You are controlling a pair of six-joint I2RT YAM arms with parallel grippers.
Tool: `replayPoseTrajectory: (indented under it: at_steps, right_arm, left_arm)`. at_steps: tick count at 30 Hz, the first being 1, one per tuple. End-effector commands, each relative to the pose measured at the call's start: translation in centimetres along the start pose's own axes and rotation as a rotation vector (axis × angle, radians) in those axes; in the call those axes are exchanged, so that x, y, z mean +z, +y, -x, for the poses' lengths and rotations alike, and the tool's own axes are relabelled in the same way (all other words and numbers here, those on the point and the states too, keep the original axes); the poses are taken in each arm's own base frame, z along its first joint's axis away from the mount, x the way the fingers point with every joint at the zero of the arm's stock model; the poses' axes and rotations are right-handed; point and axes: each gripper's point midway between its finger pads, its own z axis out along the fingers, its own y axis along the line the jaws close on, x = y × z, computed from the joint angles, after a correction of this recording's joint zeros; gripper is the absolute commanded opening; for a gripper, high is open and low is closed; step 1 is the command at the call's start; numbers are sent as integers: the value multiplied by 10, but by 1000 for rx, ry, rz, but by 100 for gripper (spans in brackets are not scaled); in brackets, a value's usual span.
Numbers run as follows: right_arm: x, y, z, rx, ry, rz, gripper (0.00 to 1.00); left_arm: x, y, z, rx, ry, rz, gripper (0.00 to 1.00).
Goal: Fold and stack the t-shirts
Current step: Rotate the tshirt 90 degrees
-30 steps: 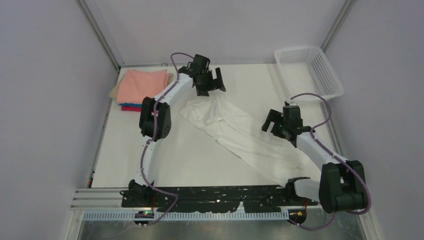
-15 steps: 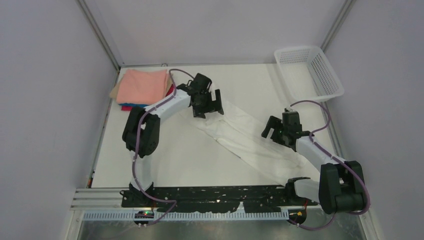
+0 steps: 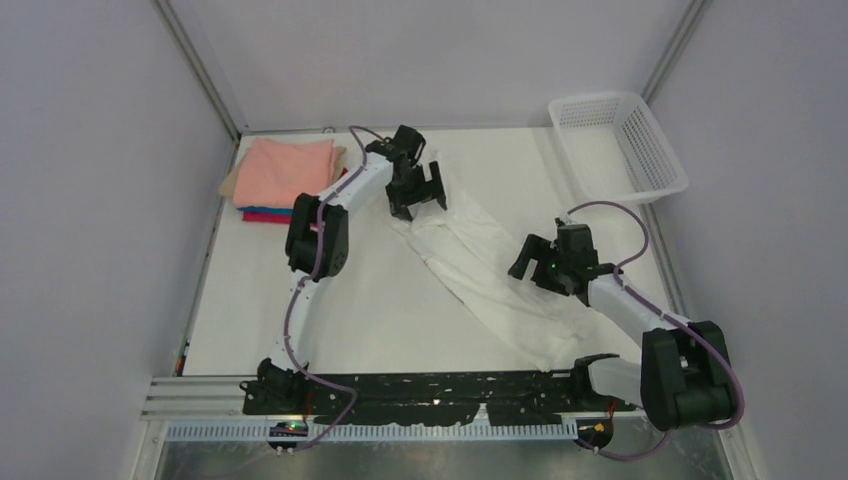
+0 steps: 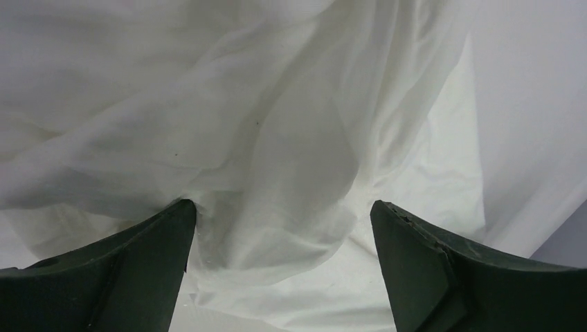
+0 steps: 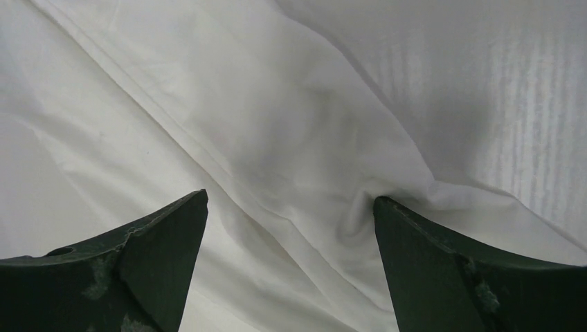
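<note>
Slippage is my chief worry from here; both my tools stand wide open over the large white cloth t-shirt (image 3: 480,270), which lies as a long rumpled band slanting across the white table (image 3: 380,300). My left gripper (image 4: 282,207) has loose folds bunched in its gap and brushing one finger, yet it clamps nothing; my right gripper (image 5: 291,199) is spread as wide, with a ridge of fabric running between its fingers, and it too grips nothing. If I close on a thin wrinkle, the cloth could slide out, I judge; an uneven pull would twist the band further. The folded stack (image 3: 290,170), topped by a salmon-pink shirt, sits in the far left corner, near my left arm; a careless sweep might topple it. The white plastic mesh basket (image 3: 655,150) stands at the far right corner; no shirt lies in it.
</note>
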Motion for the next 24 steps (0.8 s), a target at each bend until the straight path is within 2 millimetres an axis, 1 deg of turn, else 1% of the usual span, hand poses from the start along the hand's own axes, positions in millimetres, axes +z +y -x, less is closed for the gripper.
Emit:
replayPoseTrajectory:
  at_steps: [1, 2, 3, 4, 5, 6, 7, 8, 9, 10, 13, 16, 17, 18, 20, 22, 23, 24]
  right_arm:
    - [-3, 22, -60, -15, 214, 72, 95]
    - [-4, 31, -61, -22, 222, 93, 95]
    - [-6, 42, -68, -49, 242, 119, 95]
    - [-7, 52, -69, -57, 261, 147, 95]
    - [-8, 64, -76, -82, 282, 177, 95]
    - [-9, 74, -77, -98, 300, 206, 95]
    - [-12, 81, -85, -128, 329, 220, 95]
    - [-13, 88, -83, -149, 333, 229, 95]
    - [-16, 88, -92, -179, 376, 218, 95]
    - [-16, 92, -92, -188, 392, 225, 95]
    - [-22, 101, -109, -193, 454, 249, 95]
    - [-28, 111, -125, -219, 464, 259, 95]
    - [-32, 120, -133, -232, 465, 284, 95]
    - [-34, 123, -138, -238, 470, 294, 95]
    - [-41, 136, -150, -276, 477, 336, 95]
    - [-46, 140, -152, -307, 468, 316, 95]
    - [-44, 139, -142, -321, 411, 282, 95]
    - [-46, 138, -134, -328, 382, 247, 95]
  left_arm:
    - [-7, -4, 33, -19, 31, -95, 100]
    - [-7, -3, 45, -26, 16, -107, 100]
    - [-8, -2, 57, -20, -9, -111, 100]
    - [-6, -1, 66, -15, -32, -117, 100]
    - [-4, -2, 73, -22, -44, -138, 100]
    - [-2, -5, 78, -31, -45, -179, 100]
    - [1, -9, 82, -36, -41, -224, 100]
    - [5, -10, 86, -45, -51, -240, 100]
    - [7, -9, 93, -47, -72, -236, 100]
    - [9, -9, 98, -44, -90, -233, 99]
    - [12, -18, 108, -50, -118, -273, 100]
    - [13, -26, 117, -57, -148, -317, 100]
    - [14, -28, 120, -58, -161, -325, 100]
    - [14, -29, 123, -59, -173, -331, 100]
    - [14, -31, 130, -66, -192, -346, 100]
    - [12, -37, 136, -69, -209, -380, 100]
    - [8, -44, 136, -69, -203, -412, 100]
    - [0, -54, 134, -51, -195, -456, 100]
